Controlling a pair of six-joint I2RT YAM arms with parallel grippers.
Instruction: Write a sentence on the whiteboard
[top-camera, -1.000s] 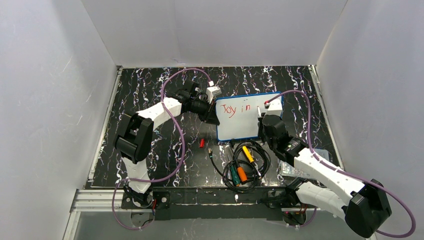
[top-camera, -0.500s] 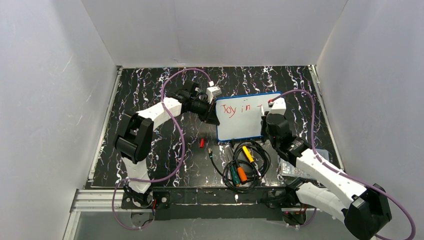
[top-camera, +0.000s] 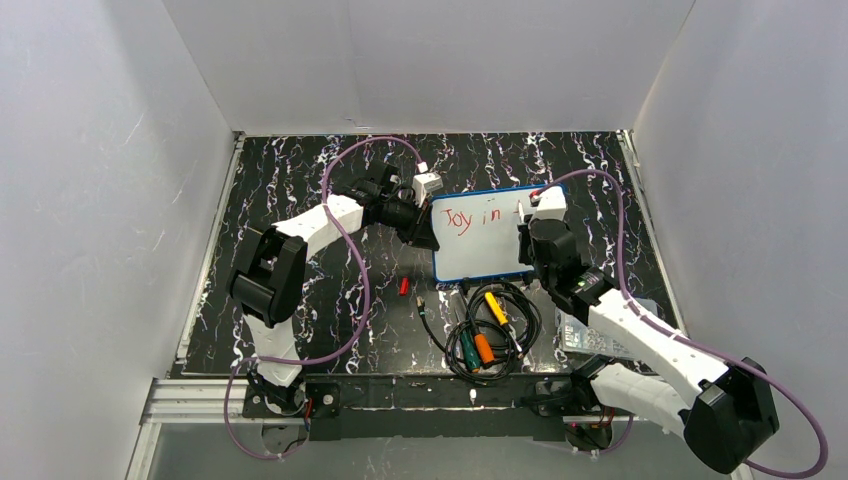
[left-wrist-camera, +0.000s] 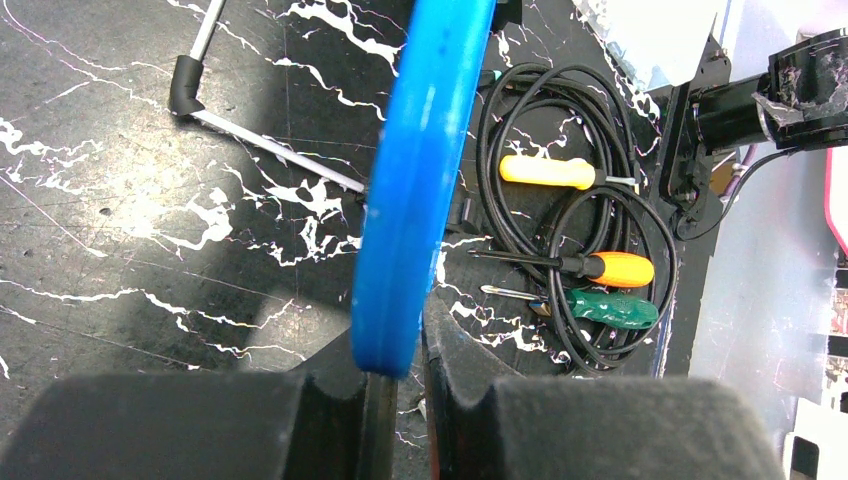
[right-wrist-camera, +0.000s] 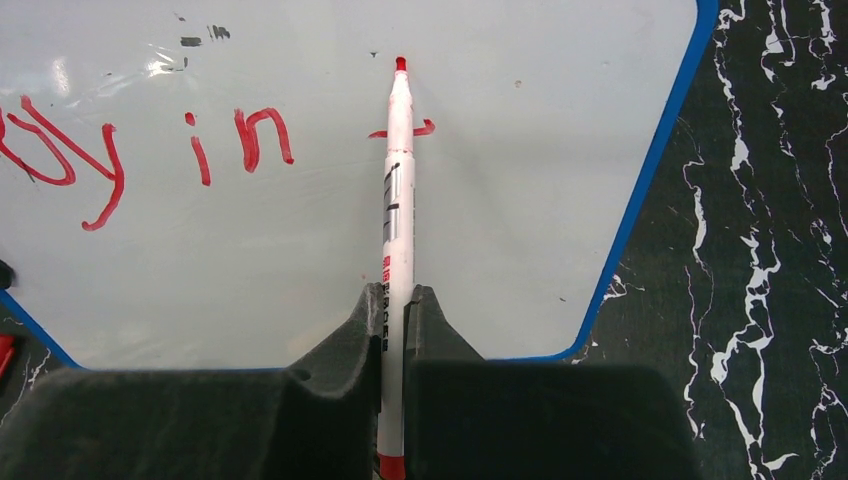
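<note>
I am finding both grippers engaged. The left gripper (left-wrist-camera: 395, 378) is clamping its jaws shut on the blue rim of the whiteboard (left-wrist-camera: 415, 180), which is running straight out ahead of those jaws, edge-on to that wrist camera. In my judgement this hold is bracing the board against the push of the pen. The right gripper (right-wrist-camera: 397, 300) is closing its jaws on the barrel of a red marker (right-wrist-camera: 398, 200), gripping it low so that most of its length is projecting forward. The marker's long axis is lying in line with the jaws, its tip (right-wrist-camera: 401, 64) pointing directly away from them toward the board's far edge. The sentence (right-wrist-camera: 247, 140) is sitting ahead and to the left of the right jaws, reading "Joy in". A short horizontal stroke (right-wrist-camera: 425, 127) is crossing behind the barrel, apparently the start of the next word. The tip is standing beyond that stroke, and I cannot tell whether it is touching the surface. From above, the board's long side is spanning the gap between the two grippers.
</note>
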